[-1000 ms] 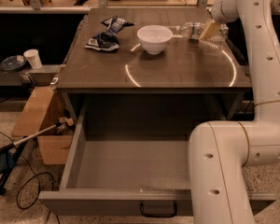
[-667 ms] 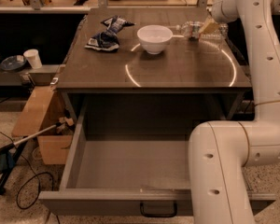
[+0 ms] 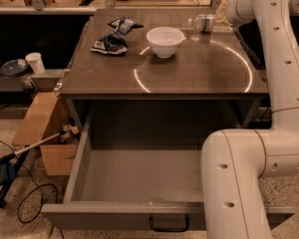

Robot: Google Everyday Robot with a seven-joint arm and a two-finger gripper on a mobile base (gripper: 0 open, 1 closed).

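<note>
– What do we take in first?

– The white arm [image 3: 269, 148]. It fills the right side of our view and rises from the bottom corner to the top one. Next is the dark table [image 3: 189, 78], and under it the drawer [image 3: 139, 178], pulled wide open.

– And on the table?

– We see a white bowl [image 3: 165, 40] standing upright near the back, about in the middle. To its left lies a crumpled snack bag [image 3: 112, 36], close to the bowl. To its right a clear bottle [image 3: 205, 23] lies on its side near the far right corner.

– Where is the gripper?

– The gripper [image 3: 219, 11] is at the top right, just beside the bottle's right end and slightly above it. We cannot tell whether it grips the bottle or only touches it.

– What differs from a second ago?

– The gripper now sits higher in our view, closer to the table's back edge. The bottle also lies a little farther back. The bowl, the snack bag and the drawer are where they were.

– Anything off the table?

– A cardboard box [image 3: 37, 128] on the floor at the left, and a small white cup [image 3: 36, 62] on a low shelf above it.
</note>
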